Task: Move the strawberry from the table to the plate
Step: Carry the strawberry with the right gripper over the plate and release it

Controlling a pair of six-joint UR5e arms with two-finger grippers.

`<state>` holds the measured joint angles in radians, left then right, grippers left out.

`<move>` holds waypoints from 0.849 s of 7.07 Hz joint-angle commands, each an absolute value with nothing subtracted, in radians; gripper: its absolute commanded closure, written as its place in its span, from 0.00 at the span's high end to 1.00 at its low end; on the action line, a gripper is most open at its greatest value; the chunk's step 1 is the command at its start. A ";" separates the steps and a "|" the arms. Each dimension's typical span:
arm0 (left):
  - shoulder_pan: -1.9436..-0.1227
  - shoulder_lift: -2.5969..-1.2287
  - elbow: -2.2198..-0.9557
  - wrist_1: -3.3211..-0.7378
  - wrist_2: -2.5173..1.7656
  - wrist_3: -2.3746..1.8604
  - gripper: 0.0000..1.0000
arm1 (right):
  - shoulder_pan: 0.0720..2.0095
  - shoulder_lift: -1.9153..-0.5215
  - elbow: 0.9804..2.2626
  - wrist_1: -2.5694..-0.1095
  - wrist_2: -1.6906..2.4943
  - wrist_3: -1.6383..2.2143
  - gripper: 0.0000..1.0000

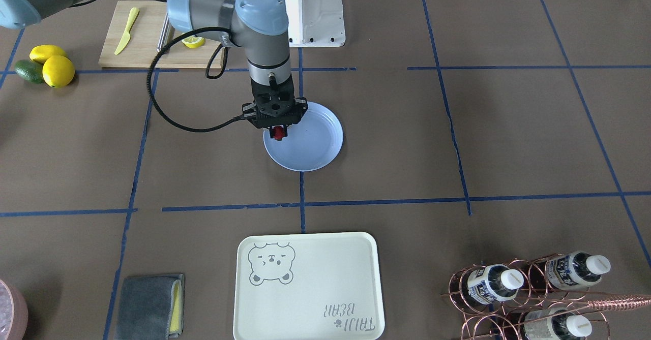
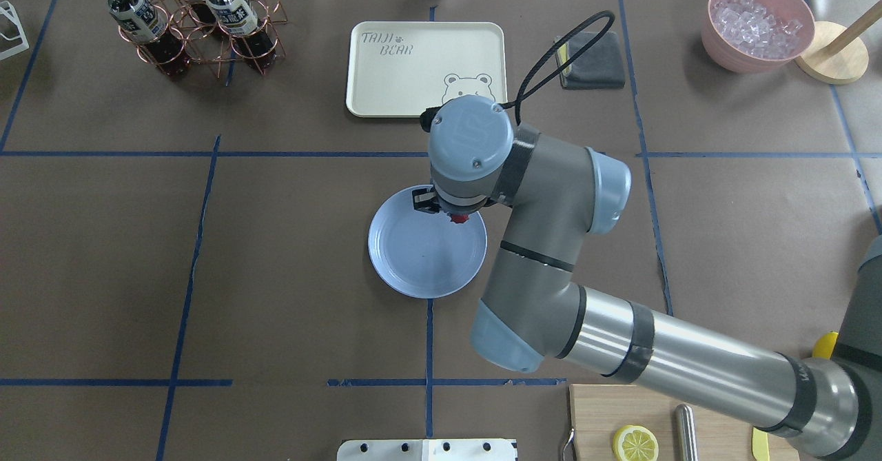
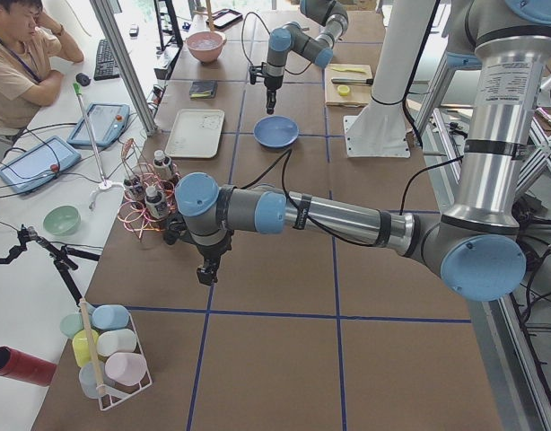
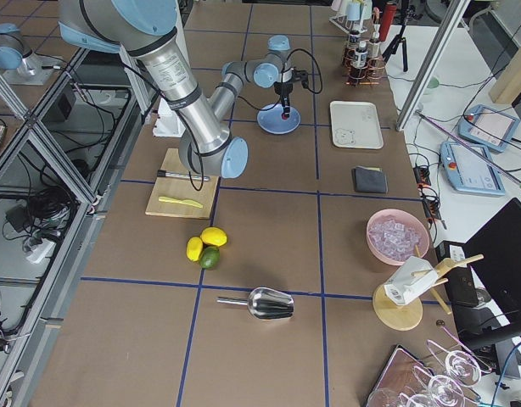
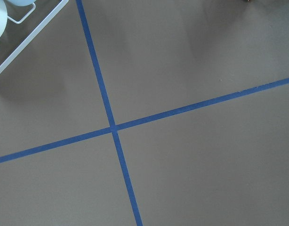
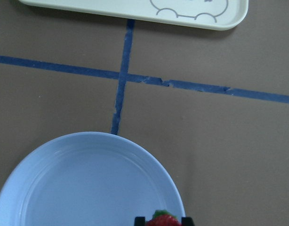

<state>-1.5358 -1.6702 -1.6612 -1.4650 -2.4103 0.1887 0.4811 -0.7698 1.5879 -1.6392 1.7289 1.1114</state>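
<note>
R gripper (image 1: 277, 125) clamped on strawberry (image 1: 278, 134). Berry sits over plate (image 1: 318, 144), just inside its upper-left rim in front view; contact unclear. Plate ctr lies lower right of claw. Berry axis too small to tell. R arm enters from upper left, wrist plumb. L gripper (image 3: 206, 269) well apart, over table (image 1: 457, 142); opening: can't tell.

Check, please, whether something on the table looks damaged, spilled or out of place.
Only the blue tape between the plate and the tray looks ragged and wrinkled. Nothing looks spilled or tipped.
</note>
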 commanded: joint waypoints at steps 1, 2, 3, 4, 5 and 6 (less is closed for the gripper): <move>-1.536 -1.671 -1.660 -1.465 -2.414 0.189 1.00 | 0.416 -0.727 1.461 -1.554 1.668 1.178 0.00; -1.536 -1.671 -1.660 -1.465 -2.414 0.187 1.00 | 0.405 -0.710 1.427 -1.540 1.658 1.190 0.00; -1.536 -1.671 -1.658 -1.465 -2.414 0.189 1.00 | 0.400 -0.698 1.404 -1.539 1.654 1.190 0.00; -1.536 -1.671 -1.658 -1.466 -2.414 0.189 1.00 | 0.397 -0.698 1.398 -1.525 1.654 1.190 0.04; -1.536 -1.671 -1.658 -1.466 -2.416 0.187 1.00 | 0.397 -0.699 1.397 -1.520 1.654 1.192 0.62; -1.536 -1.671 -1.661 -1.466 -2.416 0.187 1.00 | 0.402 -0.701 1.410 -1.520 1.655 1.189 0.99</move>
